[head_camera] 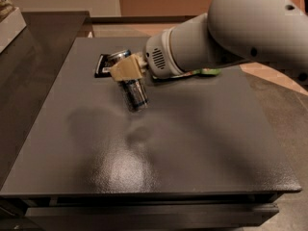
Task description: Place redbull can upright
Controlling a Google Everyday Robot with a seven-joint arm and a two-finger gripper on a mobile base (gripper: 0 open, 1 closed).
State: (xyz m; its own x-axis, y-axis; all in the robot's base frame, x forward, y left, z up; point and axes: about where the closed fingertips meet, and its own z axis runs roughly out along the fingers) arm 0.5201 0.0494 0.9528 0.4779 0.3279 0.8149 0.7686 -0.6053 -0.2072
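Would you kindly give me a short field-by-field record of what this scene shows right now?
table: dark, glossy
redbull can: tilted, not upright, apparently lifted off the surface
gripper: above the table's far-left part, closed around the can
black wrapper: flat on the table behind the can
green snack bag: mostly hidden behind the arm

No legible text, brand name, number or sign is present. The redbull can (pixel 135 94) shows blue and silver panels, but its print cannot be read. The black wrapper (pixel 101 67) carries pale markings, also unreadable. The end effector (pixel 127 73) clamps the tilted can over the far left part of the desk (pixel 192 153).
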